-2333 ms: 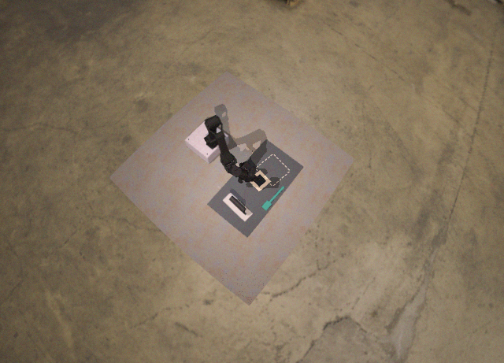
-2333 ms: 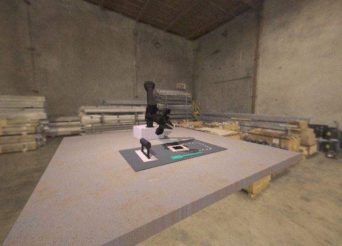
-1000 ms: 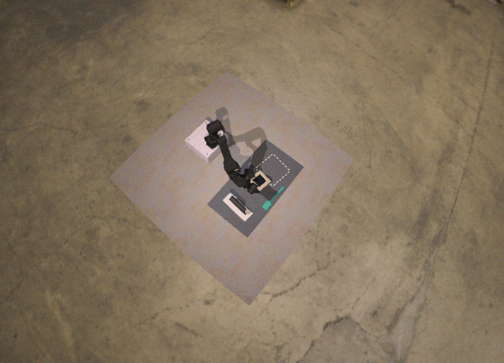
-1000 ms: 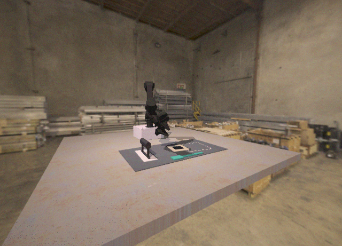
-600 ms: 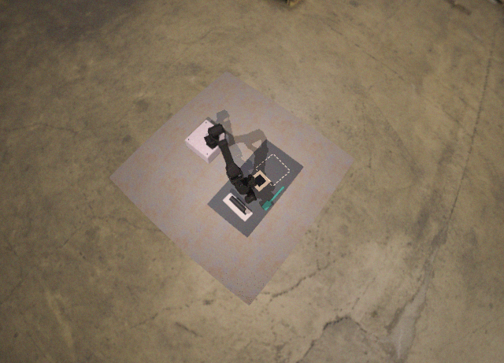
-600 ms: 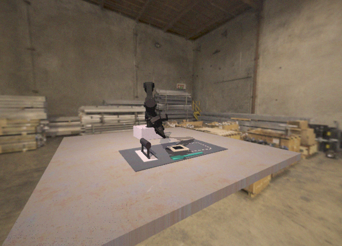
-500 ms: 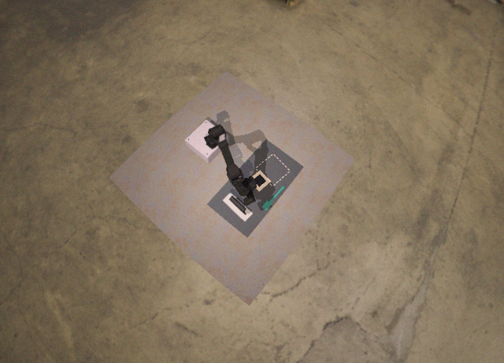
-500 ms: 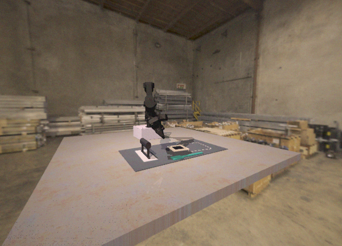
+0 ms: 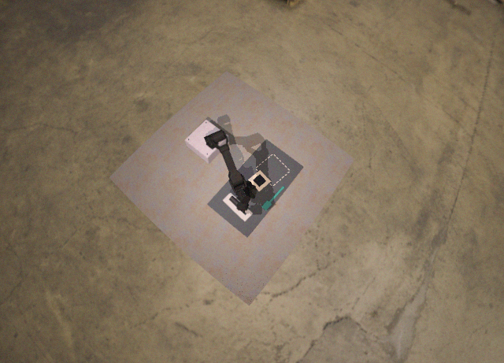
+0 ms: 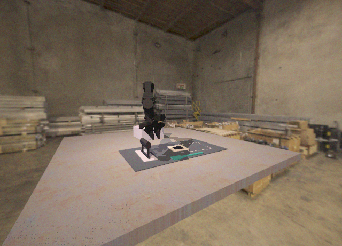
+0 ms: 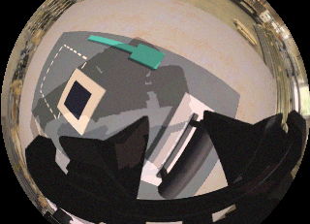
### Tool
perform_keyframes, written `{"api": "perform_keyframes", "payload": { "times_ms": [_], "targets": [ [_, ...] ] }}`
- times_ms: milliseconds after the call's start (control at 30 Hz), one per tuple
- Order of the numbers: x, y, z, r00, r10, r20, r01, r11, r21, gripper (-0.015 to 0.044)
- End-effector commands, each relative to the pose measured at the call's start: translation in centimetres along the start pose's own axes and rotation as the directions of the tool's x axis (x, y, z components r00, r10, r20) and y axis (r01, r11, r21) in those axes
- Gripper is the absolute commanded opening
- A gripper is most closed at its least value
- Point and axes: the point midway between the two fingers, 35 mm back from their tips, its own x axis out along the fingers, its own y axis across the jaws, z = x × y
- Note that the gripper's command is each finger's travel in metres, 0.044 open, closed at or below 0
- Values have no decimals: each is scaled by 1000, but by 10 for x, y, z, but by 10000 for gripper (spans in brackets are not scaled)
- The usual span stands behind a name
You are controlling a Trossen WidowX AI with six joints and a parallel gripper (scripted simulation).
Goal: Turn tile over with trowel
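Stand (image 10: 145, 147) below open gripper (image 10: 154, 133), seemingly apart.

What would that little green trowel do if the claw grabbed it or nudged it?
The trowel lies flat on the mat, so it would probably slide, not roll. Its thin handle and wider blade suggest the blade end might droop if gripped far back. It looks stiff and light, though that's a guess.

A flat square beige tile (image 9: 259, 181) with a dark square mark facing up lies mid-frame, overlapping the white dashed outline's (image 9: 273, 170) lower-left corner. A small teal trowel (image 9: 272, 200) lies flat to its lower right.
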Motion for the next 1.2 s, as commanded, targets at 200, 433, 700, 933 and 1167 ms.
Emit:
{"api": "perform_keyframes", "payload": {
  "times_ms": [200,433,700,933,1167],
  "targets": [
    [-8,-12,-20,983,51,-177,-1,963,269,270],
    [-20,-19,-33,950,93,-298,48,899,434,270],
    [-34,-23,-46,905,134,-403,125,822,555,270],
    [-32,-23,-46,905,134,-403,125,822,555,270],
    [-22,-22,-50,905,135,-402,125,821,557,270]
  ]
}}
